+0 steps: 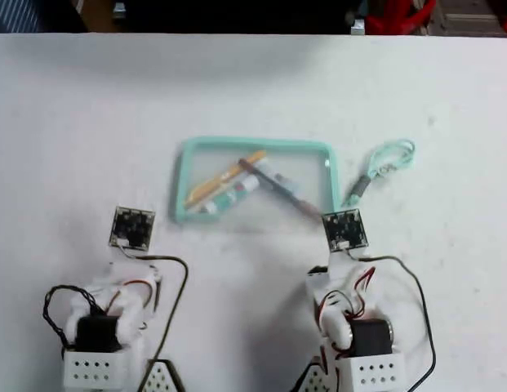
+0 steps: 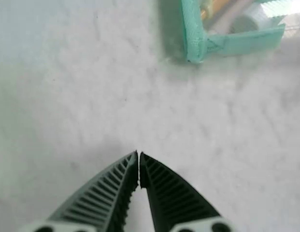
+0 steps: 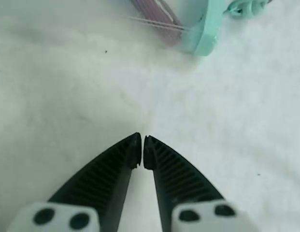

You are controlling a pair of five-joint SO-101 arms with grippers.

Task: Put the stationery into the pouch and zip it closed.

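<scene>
**Mia:** Is the job done yet?

**Tom:** Nearly, I think. The stationery is inside the see-through plastic pouch with the mint-green edge (image 1: 184, 175). The pouch lies flat in the middle of the white counter (image 1: 73, 122).

**Mia:** Is it zipped?

**Tom:** I cannot tell. Closing the zip may be the one bit left.

**Mia:** And the arms?

**Tom:** The left arm (image 1: 102, 322) sits near the pouch's left corner, on the arms' side. Its jaws are squeezed together on nothing. The right arm (image 1: 351, 327) sits just beside the pouch's right corner on that same side. Its jaws are pressed together too, with nothing in them.

**Mia:** What does the pouch look like?

**Tom:** It is a flat rectangle with round corners. Through it I see a yellow pencil (image 1: 229, 174), then a white and green stick (image 1: 234, 194). A long dark pen (image 1: 273, 184) lies slanted across them. A mint-green loop strap (image 1: 388, 159) lies just beside the pouch's right end and looks joined to it.
</scene>
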